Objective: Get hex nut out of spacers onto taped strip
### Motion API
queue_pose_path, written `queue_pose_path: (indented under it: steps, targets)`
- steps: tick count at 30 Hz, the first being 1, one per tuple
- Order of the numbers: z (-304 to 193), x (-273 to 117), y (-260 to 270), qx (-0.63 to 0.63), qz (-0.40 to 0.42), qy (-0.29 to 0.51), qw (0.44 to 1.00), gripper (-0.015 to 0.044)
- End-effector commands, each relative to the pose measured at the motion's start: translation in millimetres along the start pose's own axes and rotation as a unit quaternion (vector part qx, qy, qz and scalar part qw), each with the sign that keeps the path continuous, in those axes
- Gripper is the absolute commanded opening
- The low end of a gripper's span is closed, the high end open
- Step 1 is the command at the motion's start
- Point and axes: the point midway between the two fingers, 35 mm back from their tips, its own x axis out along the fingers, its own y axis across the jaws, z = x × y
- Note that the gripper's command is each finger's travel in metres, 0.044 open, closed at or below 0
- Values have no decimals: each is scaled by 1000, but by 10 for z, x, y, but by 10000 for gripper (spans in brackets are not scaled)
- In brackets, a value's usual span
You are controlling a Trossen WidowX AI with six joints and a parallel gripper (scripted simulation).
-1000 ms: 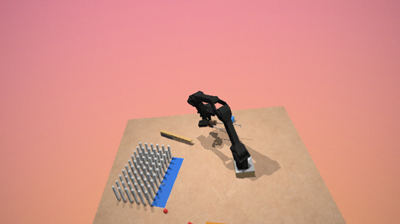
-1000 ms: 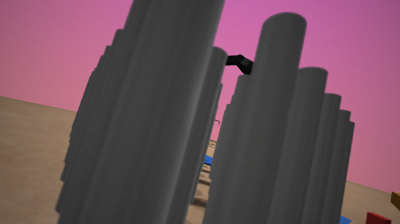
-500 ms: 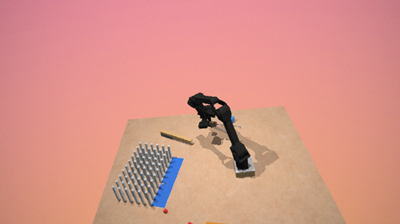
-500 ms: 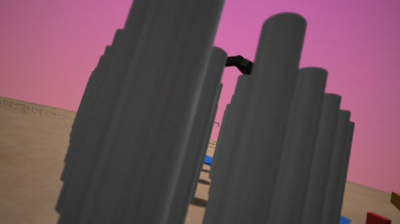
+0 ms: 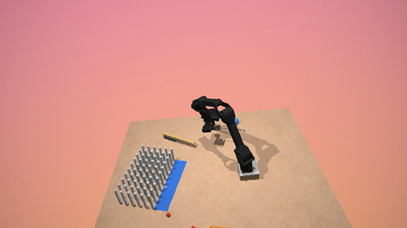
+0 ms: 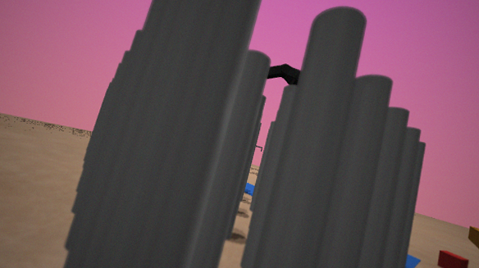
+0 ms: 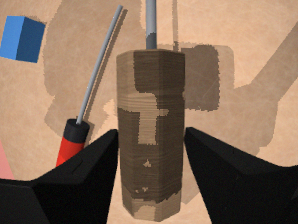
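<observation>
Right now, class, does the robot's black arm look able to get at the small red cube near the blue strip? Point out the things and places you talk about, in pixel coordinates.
Probably not yet: the tool [image 5: 212, 128] [image 7: 152, 135] is shut on a brown wooden handle [image 7: 151, 170], though nothing seems to stand over the small red cube [image 5: 168, 215].

1. The top view is evenly and softly lit; the jointed black robot arm [image 5: 234, 133] casts a brown shadow across the tan tabletop [image 5: 285, 202].
2. In the exterior view, the tall grey cylindrical metal spacers [image 6: 331, 114] look dim, with slightly soft edges.
3. The wrist view is brighter, patchy jagged-edged shadows darkening the faceted brown wooden handle [image 7: 151, 125].
</observation>
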Motion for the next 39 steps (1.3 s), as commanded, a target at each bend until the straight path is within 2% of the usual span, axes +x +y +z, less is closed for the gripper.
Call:
queue_pose_path:
  steps: [1, 39]
  targets:
    - [-4, 34, -2, 2, 2, -2, 1000, 0]
    - [-72, 327, -98, 2, 2, -2, 1000, 0]
